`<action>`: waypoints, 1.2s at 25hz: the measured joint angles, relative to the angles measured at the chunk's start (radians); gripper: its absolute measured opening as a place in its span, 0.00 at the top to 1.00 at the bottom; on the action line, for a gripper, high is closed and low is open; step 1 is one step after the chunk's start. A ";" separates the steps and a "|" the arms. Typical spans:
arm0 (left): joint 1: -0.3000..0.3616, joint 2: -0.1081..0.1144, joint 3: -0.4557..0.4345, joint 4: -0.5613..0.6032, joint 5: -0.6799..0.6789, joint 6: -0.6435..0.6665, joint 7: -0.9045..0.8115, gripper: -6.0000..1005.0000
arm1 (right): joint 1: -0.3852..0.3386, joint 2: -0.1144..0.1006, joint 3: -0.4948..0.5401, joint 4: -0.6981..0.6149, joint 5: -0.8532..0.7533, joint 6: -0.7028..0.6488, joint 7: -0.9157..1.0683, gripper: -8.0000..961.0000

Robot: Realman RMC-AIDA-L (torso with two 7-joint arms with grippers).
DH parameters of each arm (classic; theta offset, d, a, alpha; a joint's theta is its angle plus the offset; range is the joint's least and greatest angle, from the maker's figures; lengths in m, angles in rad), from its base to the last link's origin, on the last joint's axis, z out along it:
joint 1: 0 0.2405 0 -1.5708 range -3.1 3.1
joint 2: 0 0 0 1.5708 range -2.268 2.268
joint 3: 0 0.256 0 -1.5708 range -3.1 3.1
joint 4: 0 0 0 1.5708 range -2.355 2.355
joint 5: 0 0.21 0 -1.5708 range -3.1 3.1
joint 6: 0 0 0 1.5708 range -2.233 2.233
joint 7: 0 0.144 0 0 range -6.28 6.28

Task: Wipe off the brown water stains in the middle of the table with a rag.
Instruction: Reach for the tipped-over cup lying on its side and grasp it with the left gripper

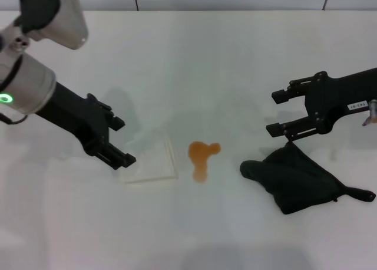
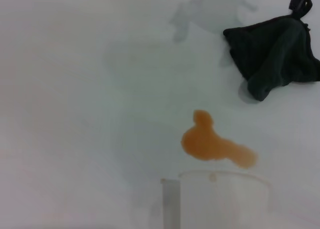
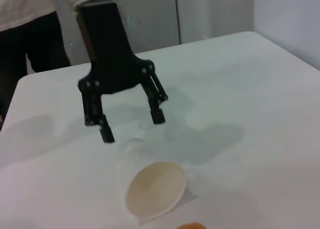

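The brown water stain (image 1: 200, 157), an orange-brown puddle with a narrow tail, lies in the middle of the white table (image 1: 194, 63). It also shows in the left wrist view (image 2: 212, 144). The black rag (image 1: 297, 175) lies in a wrinkled heap to the stain's right, with a thin tail pointing right; the left wrist view shows it too (image 2: 275, 54). My right gripper (image 1: 273, 112) is open and empty, hovering just above and behind the rag. My left gripper (image 1: 125, 142) is open and empty, just left of the cup; it also shows in the right wrist view (image 3: 132, 127).
A white paper cup (image 1: 150, 161) lies on its side just left of the stain, its mouth showing in the right wrist view (image 3: 155, 189). A person in dark trousers (image 3: 30, 49) stands beyond the table's left edge.
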 joint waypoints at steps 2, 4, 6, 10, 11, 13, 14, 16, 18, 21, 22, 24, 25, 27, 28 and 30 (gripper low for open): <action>-0.013 -0.002 0.024 -0.022 0.002 -0.022 0.000 0.12 | 0.003 0.000 -0.001 0.000 0.000 0.001 0.000 0.20; -0.023 -0.003 0.060 -0.044 0.002 -0.050 -0.002 0.12 | 0.005 0.000 -0.001 0.000 0.000 0.005 0.000 0.20; -0.036 -0.003 0.086 -0.069 0.003 -0.069 -0.003 0.12 | 0.006 0.000 -0.001 0.000 0.000 0.011 0.000 0.20; -0.065 -0.002 0.103 -0.114 0.006 -0.085 -0.002 0.12 | 0.013 0.000 -0.003 0.000 0.000 0.021 0.000 0.20; -0.070 -0.002 0.106 -0.121 0.006 -0.088 -0.001 0.12 | 0.013 0.000 -0.003 0.000 0.000 0.021 0.000 0.20; -0.080 -0.002 0.117 -0.138 0.006 -0.095 0.001 0.12 | 0.021 0.000 -0.010 0.000 0.000 0.023 0.000 0.20; -0.084 -0.002 0.124 -0.146 0.007 -0.098 0.002 0.12 | 0.023 0.000 -0.011 0.000 0.000 0.023 0.000 0.20; -0.089 -0.002 0.145 -0.155 0.007 -0.106 0.002 0.12 | 0.027 0.000 -0.011 0.000 0.000 0.024 0.000 0.20; -0.090 -0.002 0.164 -0.159 0.007 -0.116 0.002 0.12 | 0.030 0.000 -0.011 0.000 0.000 0.025 0.000 0.20; -0.090 -0.002 0.179 -0.160 0.011 -0.128 0.001 0.12 | 0.032 0.000 -0.011 0.000 0.000 0.025 0.000 0.20; -0.090 -0.002 0.181 -0.161 0.011 -0.130 0.001 0.12 | 0.032 0.000 -0.011 0.001 0.000 0.025 0.000 0.20; -0.090 -0.002 0.186 -0.163 0.012 -0.142 0.000 0.12 | 0.032 0.000 -0.011 0.001 -0.001 0.026 0.000 0.20; -0.090 -0.002 0.186 -0.163 0.012 -0.142 0.000 0.12 | 0.032 0.000 -0.011 0.001 -0.001 0.027 0.000 0.20; -0.091 -0.002 0.189 -0.191 0.012 -0.165 0.002 0.12 | 0.032 0.000 -0.012 0.001 -0.001 0.027 0.000 0.20; -0.092 -0.002 0.190 -0.200 0.012 -0.172 0.003 0.12 | 0.032 0.000 -0.013 0.001 -0.001 0.027 0.000 0.20; -0.094 -0.002 0.196 -0.223 0.012 -0.193 0.004 0.13 | 0.032 0.000 -0.020 0.001 -0.001 0.030 0.000 0.20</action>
